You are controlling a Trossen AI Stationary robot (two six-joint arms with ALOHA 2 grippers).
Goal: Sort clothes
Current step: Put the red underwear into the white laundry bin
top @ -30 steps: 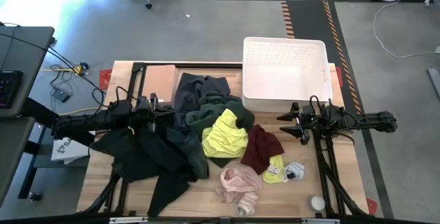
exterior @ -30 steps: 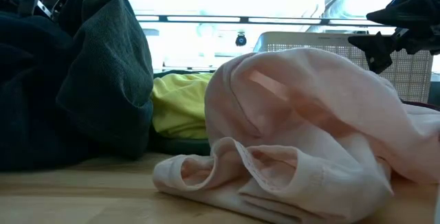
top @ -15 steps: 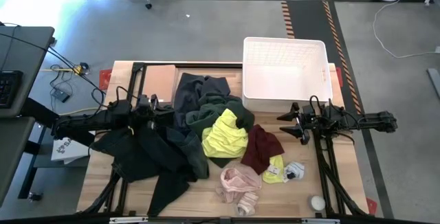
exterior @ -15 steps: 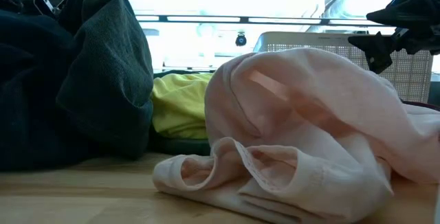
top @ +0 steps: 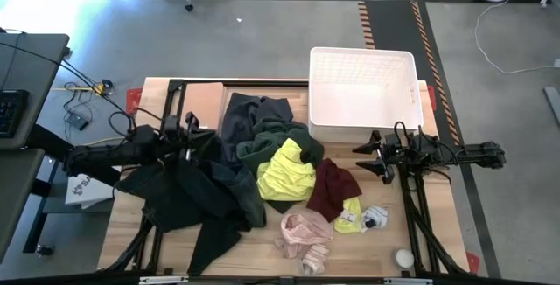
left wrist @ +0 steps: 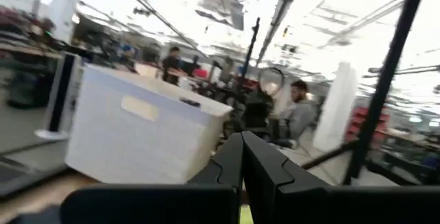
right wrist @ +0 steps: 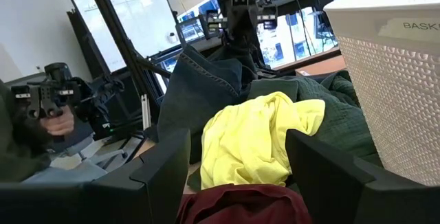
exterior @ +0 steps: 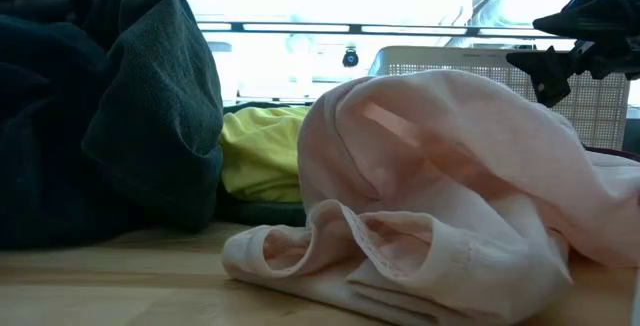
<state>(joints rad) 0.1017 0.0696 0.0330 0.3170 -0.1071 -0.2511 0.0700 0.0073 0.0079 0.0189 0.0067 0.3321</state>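
The clothes lie heaped mid-table: a dark grey garment (top: 249, 114), a dark green one (top: 276, 141), a neon yellow one (top: 287, 170), a maroon one (top: 332, 187), a pale pink one (top: 304, 232) and white socks (top: 374, 217). A black garment (top: 179, 193) spreads over the table's left near part. My left gripper (top: 194, 133) is shut above that garment's far edge, its fingers (left wrist: 240, 165) closed with nothing between them. My right gripper (top: 374, 158) stands open at the right, level, pointing at the pile (right wrist: 240, 176), clear of the maroon garment.
A white lattice basket (top: 363, 66) stands at the far right, a tan board (top: 203, 101) at the far left. A white ball (top: 402, 257) lies near the front right corner. Bare wood shows along the near edge (top: 262, 263). People (left wrist: 297, 110) are in the room beyond.
My left gripper has risen a little and tipped its fingers upward, staying shut. The clothes and my right gripper have kept still.
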